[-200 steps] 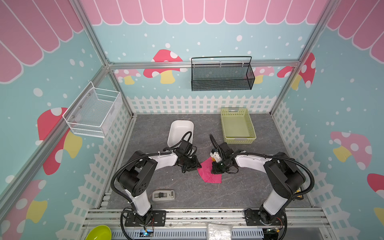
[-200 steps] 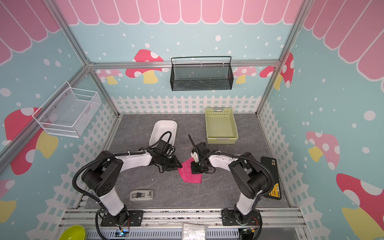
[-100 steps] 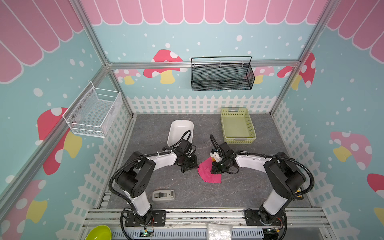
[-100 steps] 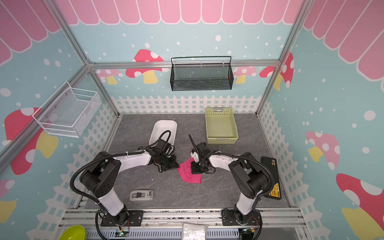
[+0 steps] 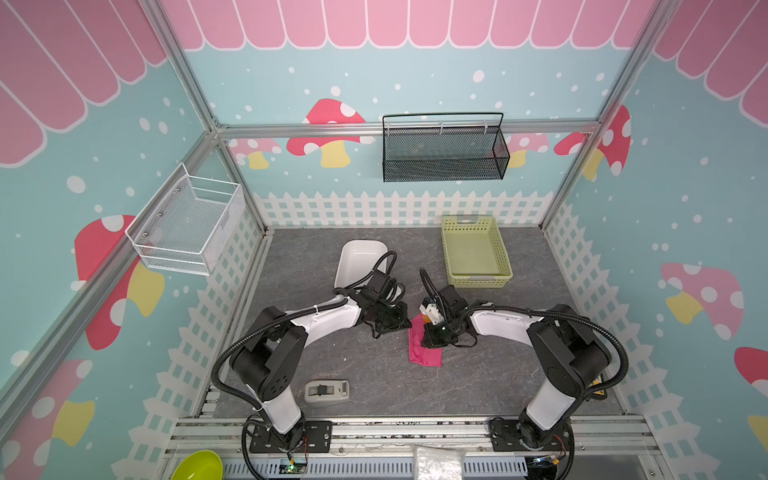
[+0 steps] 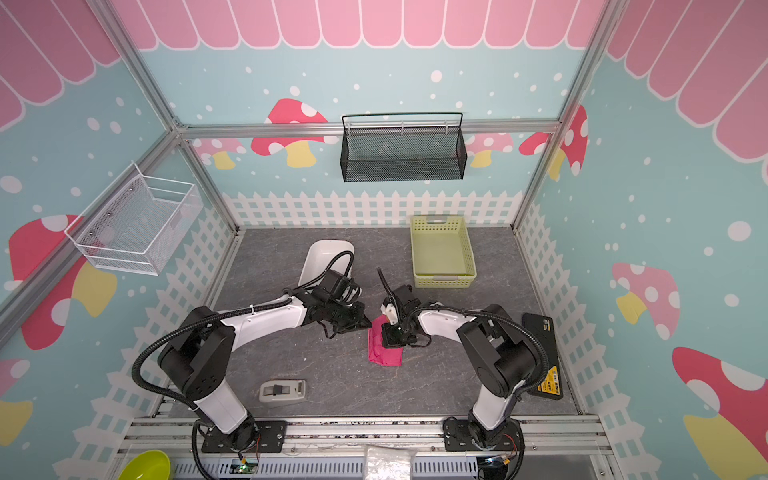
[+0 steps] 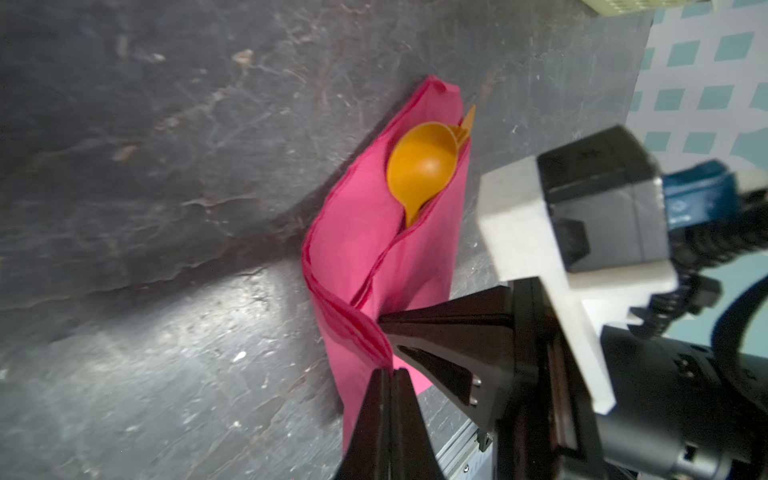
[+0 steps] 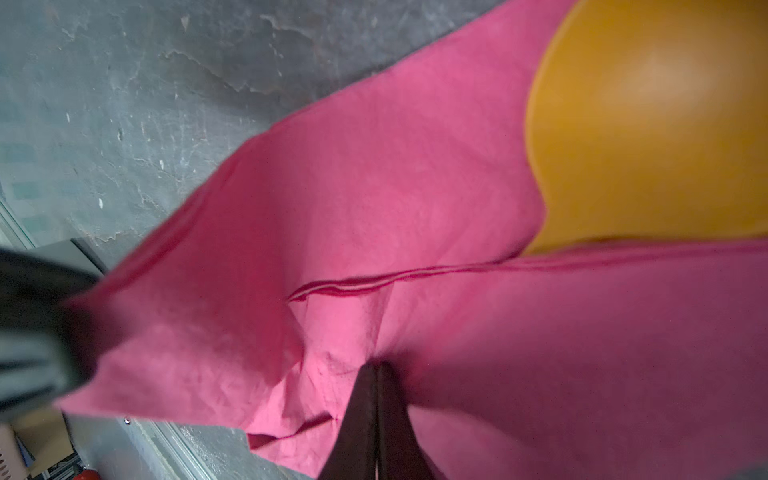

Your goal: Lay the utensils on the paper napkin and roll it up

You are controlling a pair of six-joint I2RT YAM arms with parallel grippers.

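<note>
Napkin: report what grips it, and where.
Both, jaws shut: left gripper pinches the paper napkin by its raised folded edge; right gripper pinches a crease in it.

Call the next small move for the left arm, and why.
Probably lift the pinched flap and carry it over the spoon. The left gripper is shut on a folded edge of the napkin, the right gripper is shut with its tips against it, and the spoon bowl and a fork tip show uncovered, so the roll looks unfinished.
</note>
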